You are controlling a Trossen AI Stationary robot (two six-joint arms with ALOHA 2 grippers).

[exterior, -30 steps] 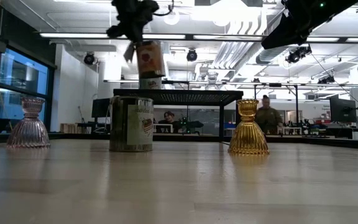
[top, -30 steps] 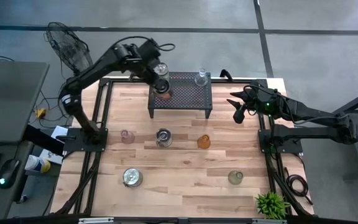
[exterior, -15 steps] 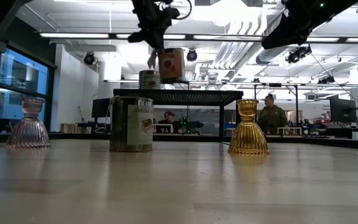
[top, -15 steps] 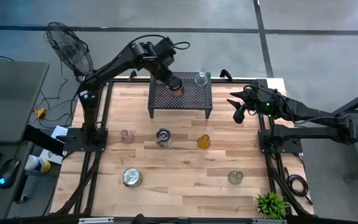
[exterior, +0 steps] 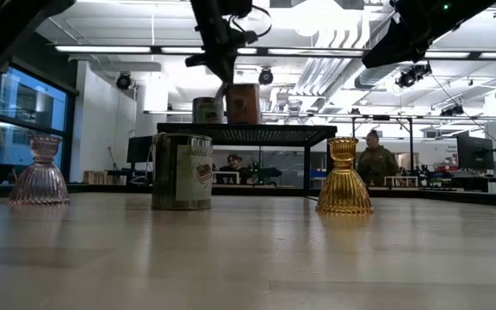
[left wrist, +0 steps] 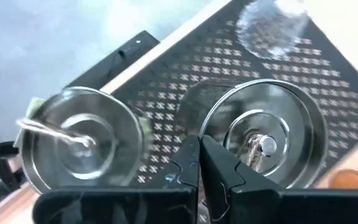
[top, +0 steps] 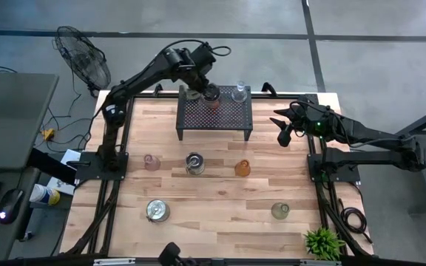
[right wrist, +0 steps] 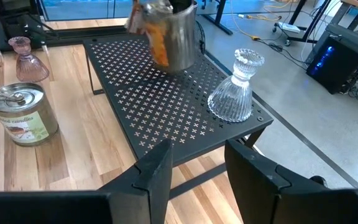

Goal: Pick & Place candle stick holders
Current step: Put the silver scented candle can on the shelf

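My left gripper (top: 210, 91) is shut on a silvery tin candle stick holder (left wrist: 266, 134) with an orange label (right wrist: 157, 37). The tin hangs over the black perforated stand (top: 224, 114), just at its top. A second tin (left wrist: 79, 143) and a clear glass holder (right wrist: 236, 87) stand on their bases on the stand. Pink (top: 151, 162), silvery (top: 194, 162), amber (top: 242, 168), another silvery (top: 157, 210) and greenish (top: 279, 210) holders stand on the table. My right gripper (right wrist: 194, 168) waits open at the table's right edge, off the stand's right end. My left gripper pinches the tin's rim (left wrist: 209, 132) on one side, one finger seemingly inside the tin and one outside. The fingers come slanting down from above. The tin hangs below them, slightly tilted, its bottom (exterior: 242, 121) at the stand's top; I cannot tell whether it touches.
A small green potted plant (top: 322, 242) sits at the table's near right corner. A fan (top: 83, 55) stands off the far left corner. Bare wood lies between the holders in the table's middle and near part. People (exterior: 373, 159) show in the room behind.
My left gripper has carried the tin toward the table's right edge, past the second tin on the stand, and lowered it to about the stand's top. The other holders and my right gripper have stayed put.
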